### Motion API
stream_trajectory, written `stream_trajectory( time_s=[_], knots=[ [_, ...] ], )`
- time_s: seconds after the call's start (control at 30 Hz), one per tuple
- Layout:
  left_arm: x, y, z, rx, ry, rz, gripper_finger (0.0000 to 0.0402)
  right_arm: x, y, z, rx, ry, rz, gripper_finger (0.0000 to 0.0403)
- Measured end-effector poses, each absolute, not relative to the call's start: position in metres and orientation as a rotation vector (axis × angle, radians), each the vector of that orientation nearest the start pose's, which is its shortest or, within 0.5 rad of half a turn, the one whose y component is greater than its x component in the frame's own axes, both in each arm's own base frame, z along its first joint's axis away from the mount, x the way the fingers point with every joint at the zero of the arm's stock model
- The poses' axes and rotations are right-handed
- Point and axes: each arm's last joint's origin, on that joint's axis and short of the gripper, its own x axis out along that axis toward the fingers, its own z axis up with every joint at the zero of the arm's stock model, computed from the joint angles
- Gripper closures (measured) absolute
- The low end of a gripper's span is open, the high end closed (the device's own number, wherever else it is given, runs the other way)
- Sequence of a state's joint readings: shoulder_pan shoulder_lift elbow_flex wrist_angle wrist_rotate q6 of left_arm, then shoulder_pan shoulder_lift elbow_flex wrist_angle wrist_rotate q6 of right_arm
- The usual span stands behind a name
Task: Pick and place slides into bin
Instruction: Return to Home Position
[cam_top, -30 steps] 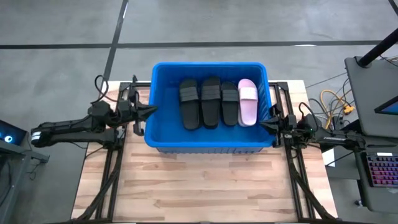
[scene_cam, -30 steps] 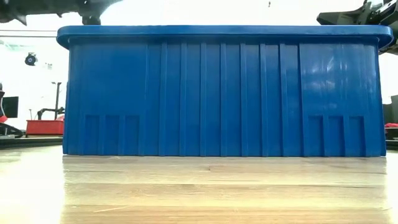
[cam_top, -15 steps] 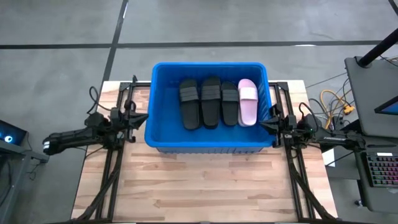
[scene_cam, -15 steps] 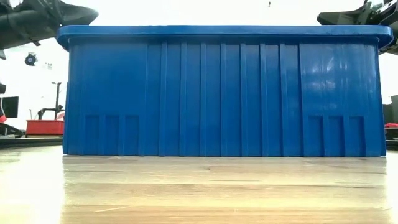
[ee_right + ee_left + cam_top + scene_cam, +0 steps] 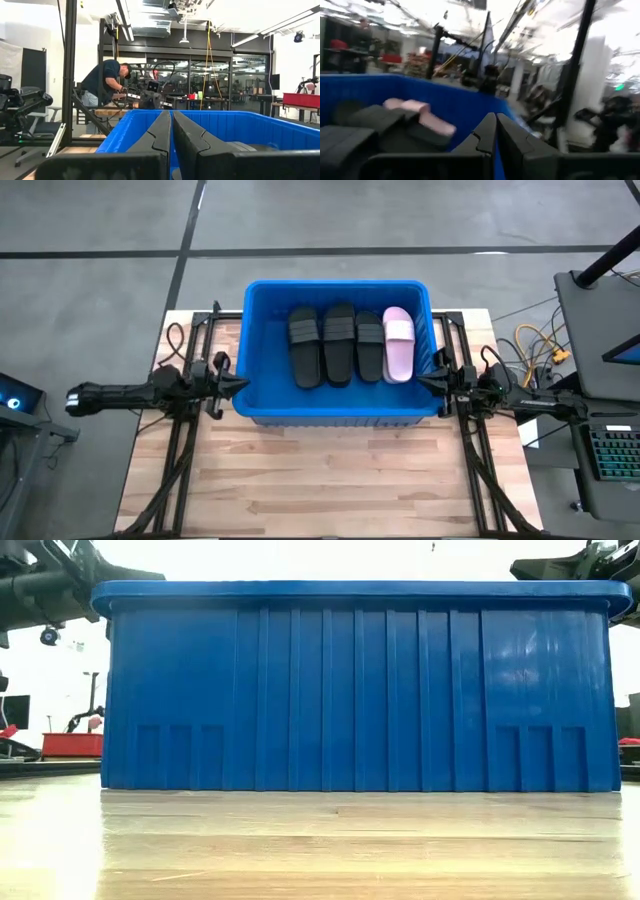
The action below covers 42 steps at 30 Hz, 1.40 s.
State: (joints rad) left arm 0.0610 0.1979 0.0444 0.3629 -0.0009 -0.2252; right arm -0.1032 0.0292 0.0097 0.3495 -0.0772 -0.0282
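Note:
The blue bin (image 5: pixel 330 418) stands on the wooden table; it fills the low view (image 5: pixel 360 690). Three black slides (image 5: pixel 337 345) and one pink slide (image 5: pixel 398 345) lie side by side on its floor, strap up; they also show in the left wrist view (image 5: pixel 370 122), the pink one (image 5: pixel 415 107) farthest from the camera. My left gripper (image 5: pixel 240 385) is shut and empty, its fingertips over the bin's left rim at rim height. My right gripper (image 5: pixel 424 380) is shut and empty at the bin's right rim. No other slides are in view.
Bare wooden tabletop (image 5: pixel 330 480) lies in front of the bin. Dark frame rails (image 5: pixel 180 450) run along the table's left and right sides. A person (image 5: pixel 107 82) works at a bench in the room beyond the table.
My left gripper has swung toward the table's near edge along the bin's left wall, staying shut, its fingertips over the rim. The right arm, the bin and the slides have kept still.

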Motion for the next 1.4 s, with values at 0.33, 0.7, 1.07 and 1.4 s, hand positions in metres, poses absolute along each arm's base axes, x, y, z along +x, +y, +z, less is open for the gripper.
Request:
stream_trajectory(
  time_s=[0.33,0.7,1.07,1.4],
  knots=[
    [0.1066,0.0048,0.1890,-0.149,-0.207,0.104,0.0402,0.0939,-0.0075,0.1973,-0.009,-0.323,-0.024,0.0394],
    [0.1010,0.0048,0.1907,-0.157,-0.255,0.105,0.0402,0.0939,-0.0075,0.1973,0.020,-0.323,-0.018,0.0394],
    [0.1065,0.0050,0.1863,-0.156,-0.203,0.113,0.0402,0.0939,-0.0075,0.1973,0.021,-0.323,-0.018,0.0394],
    [0.1061,0.0050,0.1875,-0.159,-0.218,0.111,0.0402,0.0939,-0.0075,0.1973,0.022,-0.324,-0.018,0.0394]
  ],
)
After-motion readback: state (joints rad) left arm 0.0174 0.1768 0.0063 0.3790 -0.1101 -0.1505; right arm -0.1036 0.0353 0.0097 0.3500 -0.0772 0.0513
